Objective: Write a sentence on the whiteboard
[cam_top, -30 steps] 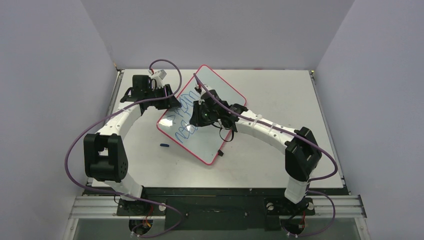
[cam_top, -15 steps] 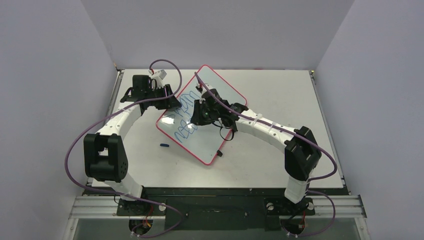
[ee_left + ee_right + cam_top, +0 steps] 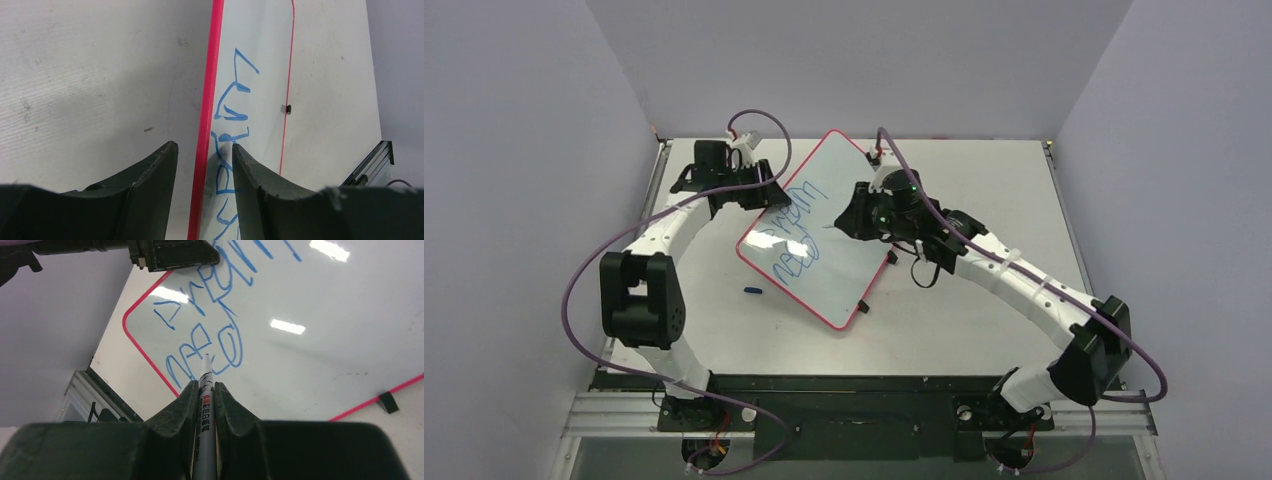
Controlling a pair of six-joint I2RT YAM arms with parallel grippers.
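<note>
The whiteboard (image 3: 842,272) lies tilted on the table, white with a thin red rim. The sentence (image 3: 792,235) is two rows of wobbly blue words on the board's left half. My left gripper (image 3: 769,199) is open at the board's upper-left edge. In the left wrist view (image 3: 202,146) its jaws straddle the red rim, one finger over the table and one over the writing (image 3: 231,115). My right gripper (image 3: 842,222) is shut on a grey marker (image 3: 206,405). The marker's tip hangs above the second row (image 3: 220,347), right of the words.
A small blue marker cap (image 3: 753,291) lies on the table left of the board's lower corner. A black clip (image 3: 865,306) sits on the board's lower-right edge and also shows in the right wrist view (image 3: 387,401). Purple cables loop over both arms.
My right arm has swung back to the right and away from the writing, uncovering the second row. My left gripper has shifted a little along the board's upper-left edge.
</note>
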